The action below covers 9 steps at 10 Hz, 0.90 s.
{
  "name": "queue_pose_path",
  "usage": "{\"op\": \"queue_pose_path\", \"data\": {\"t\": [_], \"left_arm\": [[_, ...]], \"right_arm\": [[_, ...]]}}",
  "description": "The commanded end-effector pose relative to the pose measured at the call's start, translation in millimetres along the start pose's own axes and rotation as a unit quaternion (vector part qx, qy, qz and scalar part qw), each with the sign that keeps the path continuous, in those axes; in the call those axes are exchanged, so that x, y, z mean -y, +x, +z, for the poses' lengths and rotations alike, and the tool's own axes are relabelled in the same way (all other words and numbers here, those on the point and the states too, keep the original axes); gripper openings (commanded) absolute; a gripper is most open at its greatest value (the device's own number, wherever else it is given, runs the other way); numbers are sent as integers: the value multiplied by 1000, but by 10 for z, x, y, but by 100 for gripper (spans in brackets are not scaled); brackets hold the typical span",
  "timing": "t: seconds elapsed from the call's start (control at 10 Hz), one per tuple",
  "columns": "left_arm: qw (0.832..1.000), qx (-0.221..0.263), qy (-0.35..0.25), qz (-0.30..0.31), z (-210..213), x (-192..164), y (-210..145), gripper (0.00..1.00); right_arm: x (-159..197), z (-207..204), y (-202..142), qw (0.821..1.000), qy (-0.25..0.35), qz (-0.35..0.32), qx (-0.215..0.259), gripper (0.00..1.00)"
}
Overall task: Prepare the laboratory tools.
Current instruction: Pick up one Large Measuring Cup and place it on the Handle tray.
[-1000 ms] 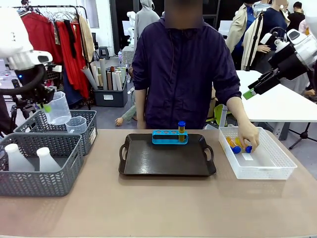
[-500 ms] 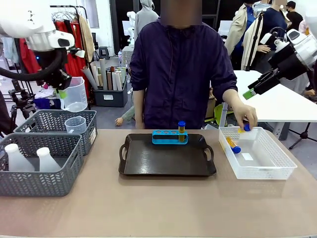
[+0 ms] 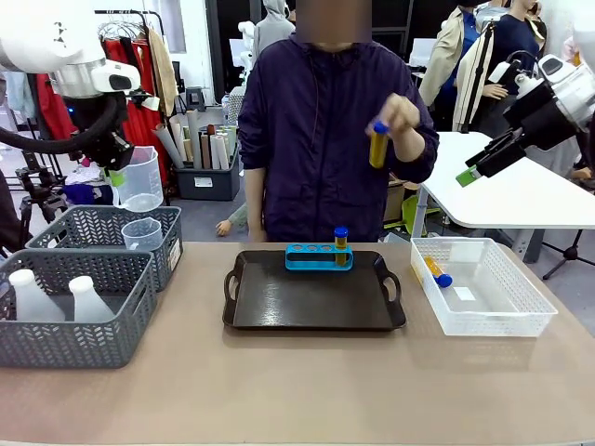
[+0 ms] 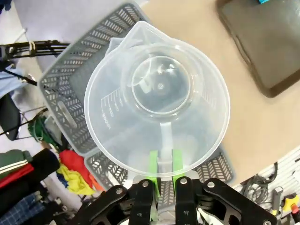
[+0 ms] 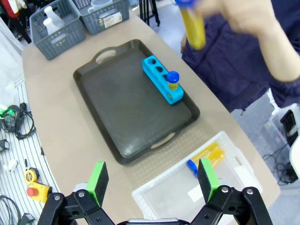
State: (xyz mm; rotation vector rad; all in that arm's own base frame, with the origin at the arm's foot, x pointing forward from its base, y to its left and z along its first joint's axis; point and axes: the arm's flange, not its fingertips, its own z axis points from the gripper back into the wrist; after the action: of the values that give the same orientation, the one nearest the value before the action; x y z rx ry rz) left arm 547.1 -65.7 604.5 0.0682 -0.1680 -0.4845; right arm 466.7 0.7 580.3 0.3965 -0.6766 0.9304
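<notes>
Front view level across table (image 3: 307, 390), wrist views high, downward, sharing dark tray (image 3: 311, 302)

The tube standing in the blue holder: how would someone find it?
Find the dark tray in the middle of the table; a small blue rack sits along its far edge. The tube stands upright in the rack's right-end hole. Unlike the raised tube in the person's hand or the loose tubes lying in the white basket, it alone stands in a rack.

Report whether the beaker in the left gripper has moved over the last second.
Yes. The beaker, shut in the left gripper, has risen higher above the rear grey basket and shifted toward picture right.
</notes>
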Motion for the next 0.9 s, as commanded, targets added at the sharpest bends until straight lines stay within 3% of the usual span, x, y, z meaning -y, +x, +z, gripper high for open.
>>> {"op": "queue_pose_path", "data": {"t": [0.0,0.1,0.4,0.8], "left_arm": [[1000,5,-2,4,40,12,-7,0],[1000,0,0,0,0,0,0,0],[996,-29,59,-60,143,674,202,0],[973,-58,78,-210,-382,1553,833,0]], "right_arm": [[1,8,9,1000,4,1,7,100],[1,8,9,1000,4,1,7,100],[1,8,9,1000,4,1,7,100],[1,8,9,1000,4,1,7,100]]}}
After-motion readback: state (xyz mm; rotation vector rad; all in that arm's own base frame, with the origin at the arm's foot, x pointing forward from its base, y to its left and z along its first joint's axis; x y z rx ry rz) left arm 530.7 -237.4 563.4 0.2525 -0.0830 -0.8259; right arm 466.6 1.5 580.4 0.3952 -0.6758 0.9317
